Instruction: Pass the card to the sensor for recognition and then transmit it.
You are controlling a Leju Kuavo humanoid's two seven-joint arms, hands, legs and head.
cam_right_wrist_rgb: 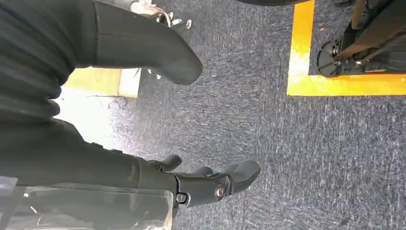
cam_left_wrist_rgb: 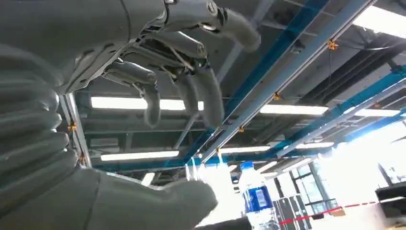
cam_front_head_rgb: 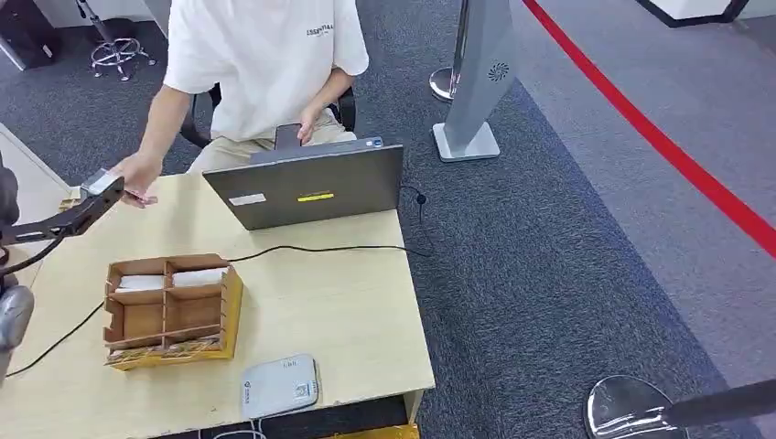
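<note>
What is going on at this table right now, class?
The robot's left hand reaches to a seated person's hand at the table's far corner. Its fingers are spread with nothing between them. The right hand hangs empty over carpet. A white device lies near the front edge.

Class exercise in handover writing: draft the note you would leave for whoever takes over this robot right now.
Left hand: open, raised beside the person's hand at the table's far corner.
Right hand: open, hanging over carpet.
Sensor sits at the table's near edge; white cards lie in the box.
Neither hand holds a card, so the handover looks unfinished. Whether it was scanned cannot be told.
</note>
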